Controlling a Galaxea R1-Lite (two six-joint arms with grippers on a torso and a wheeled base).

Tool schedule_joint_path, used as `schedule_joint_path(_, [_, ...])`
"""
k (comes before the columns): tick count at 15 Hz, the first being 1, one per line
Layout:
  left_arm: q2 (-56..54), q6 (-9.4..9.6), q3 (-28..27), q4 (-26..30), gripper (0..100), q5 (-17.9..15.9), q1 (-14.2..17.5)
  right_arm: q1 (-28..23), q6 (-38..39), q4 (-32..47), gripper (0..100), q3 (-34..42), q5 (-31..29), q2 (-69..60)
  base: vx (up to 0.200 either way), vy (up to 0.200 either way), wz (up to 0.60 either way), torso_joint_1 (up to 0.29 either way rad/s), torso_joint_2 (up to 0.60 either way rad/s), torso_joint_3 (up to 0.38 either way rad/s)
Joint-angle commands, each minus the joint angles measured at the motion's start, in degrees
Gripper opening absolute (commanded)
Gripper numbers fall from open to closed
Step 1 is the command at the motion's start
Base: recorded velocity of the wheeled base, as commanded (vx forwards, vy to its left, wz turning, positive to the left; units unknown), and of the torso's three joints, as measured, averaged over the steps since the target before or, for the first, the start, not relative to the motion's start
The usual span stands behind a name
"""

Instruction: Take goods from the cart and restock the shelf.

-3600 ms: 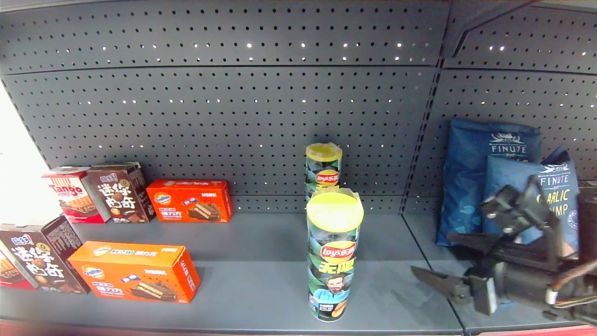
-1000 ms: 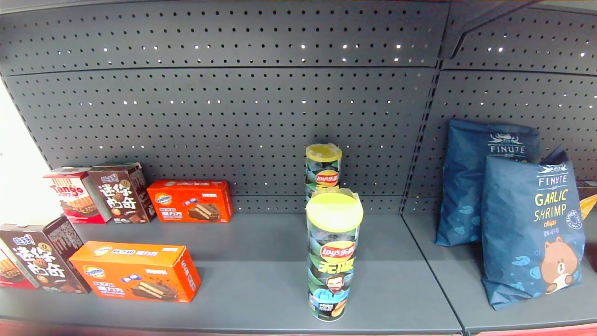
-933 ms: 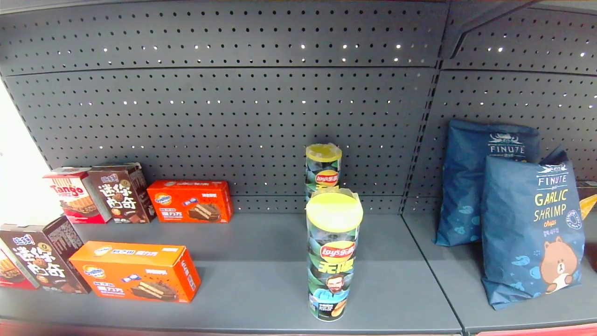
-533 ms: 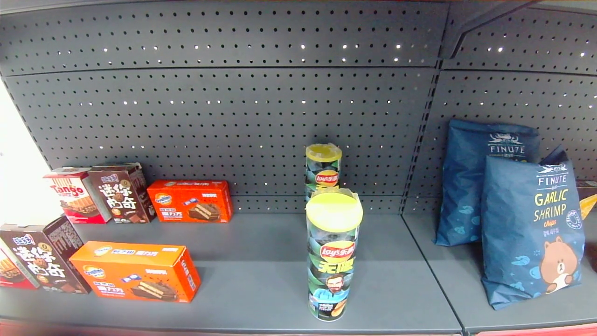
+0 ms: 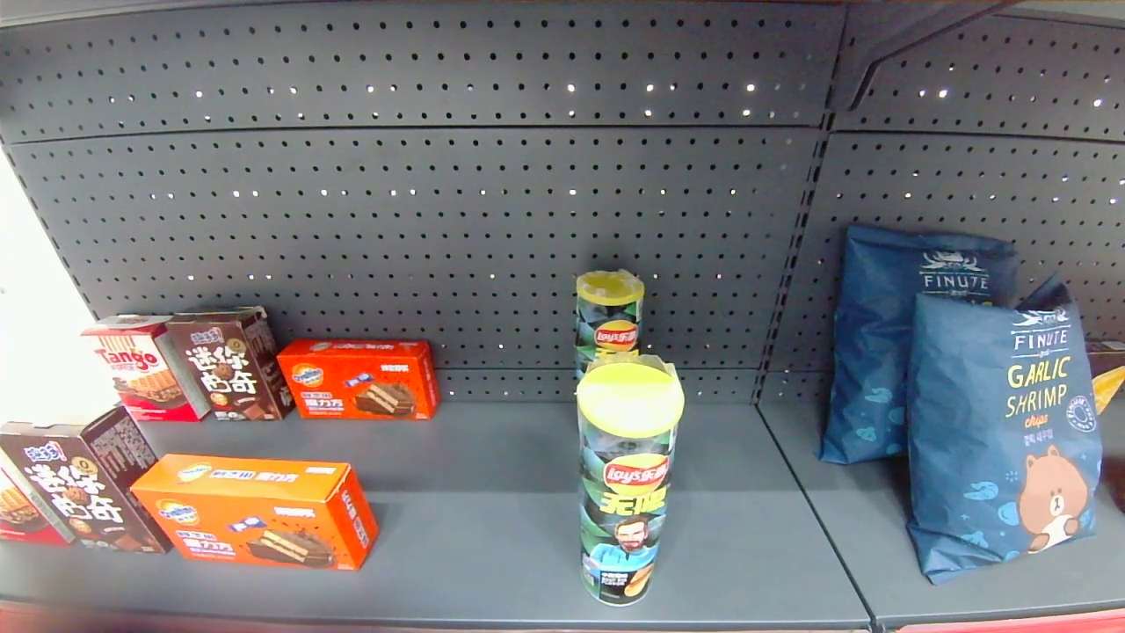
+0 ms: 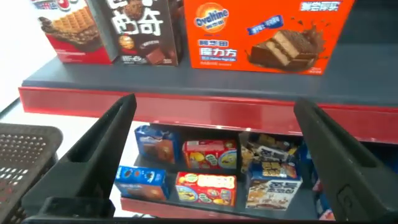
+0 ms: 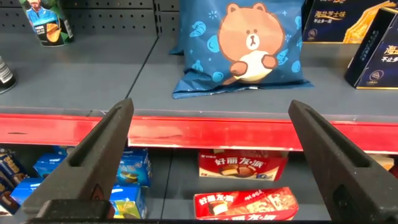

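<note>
Two cans first: the front chip can [image 5: 629, 479] stands upright near the edge of the shelf [image 5: 492, 527], with the rear chip can [image 5: 609, 321] right behind it by the pegboard [image 5: 439, 220]. Off to the right, the front blue bag [image 5: 1002, 431] stands upright, overlapping the rear blue bag [image 5: 879, 352]. Over on the left, two orange boxes [image 5: 255, 510] lie flat beside the brown boxes [image 5: 228, 360]. My left jaws are spread wide and empty, level with the shelf's red lip [image 6: 205, 106], with a dark mesh basket [image 6: 25, 155] at the side. My right jaws gape wide too, empty, in front of the front blue bag. Below the lip, I see a lower shelf holding snack boxes [image 7: 242, 168].
</note>
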Motion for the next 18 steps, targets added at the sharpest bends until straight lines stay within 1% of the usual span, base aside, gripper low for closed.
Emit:
schedule_joint_path(1, [-0.1, -0.05, 0.2, -0.2, 100, 0.1, -0.8, 0.0, 0.0, 0.0, 100, 0.0, 0.1, 0.1, 0.000, 0.000, 0.00, 0.000, 0.00, 0.000])
schedule_joint_path(2, [-0.1, -0.05, 0.2, -0.2, 100, 0.1, -0.9, 0.0, 0.0, 0.0, 100, 0.0, 0.0, 0.1, 0.000, 0.000, 0.00, 0.000, 0.00, 0.000])
schedule_joint_path(3, [-1.7, 0.12, 0.2, -0.2, 100, -0.4, -8.3, 0.0, 0.0, 0.0, 100, 0.0, 0.1, 0.1, 0.000, 0.000, 0.00, 0.000, 0.00, 0.000])
schedule_joint_path(4, [-2.8, 0.65, 0.2, -0.2, 100, -0.9, -8.3, 0.0, 0.0, 0.0, 100, 0.0, 0.0, 0.1, 0.000, 0.000, 0.00, 0.000, 0.00, 0.000])
schedule_joint_path(5, [-5.3, 0.65, 0.2, 0.0, 100, -2.2, -6.3, 0.0, 0.0, 0.0, 100, 0.0, 0.0, 0.1, 0.000, 0.000, 0.00, 0.000, 0.00, 0.000])
schedule_joint_path(7, [-5.3, -0.14, 0.2, -0.2, 100, -1.1, -6.5, -0.1, -0.1, 0.0, 100, 0.0, 0.0, 0.1, 0.000, 0.000, 0.00, 0.000, 0.00, 0.000])
schedule_joint_path(8, [-5.3, -1.02, 0.2, -0.2, 100, 0.0, -6.5, -0.1, 0.0, 0.0, 100, 0.0, 0.0, 0.1, 0.000, 0.000, 0.00, 0.000, 0.00, 0.000])
schedule_joint_path(9, [-5.3, -1.99, 0.2, -0.2, 100, -0.2, -6.5, 0.0, 0.0, 0.0, 100, 0.0, 0.0, 0.1, 0.000, 0.000, 0.00, 0.000, 0.00, 0.000])
schedule_joint_path(11, [-5.3, -3.13, 0.2, -0.3, 100, 0.1, -6.5, 0.0, 0.0, 0.0, 100, 0.0, 0.1, 0.1, 0.000, 0.000, 0.00, 0.000, 0.00, 0.000])
schedule_joint_path(18, [-5.3, -3.13, 0.2, -0.3, 100, 0.0, -6.5, 0.0, 0.0, 0.0, 100, 0.0, 0.1, 0.1, 0.000, 0.000, 0.00, 0.000, 0.00, 0.000])
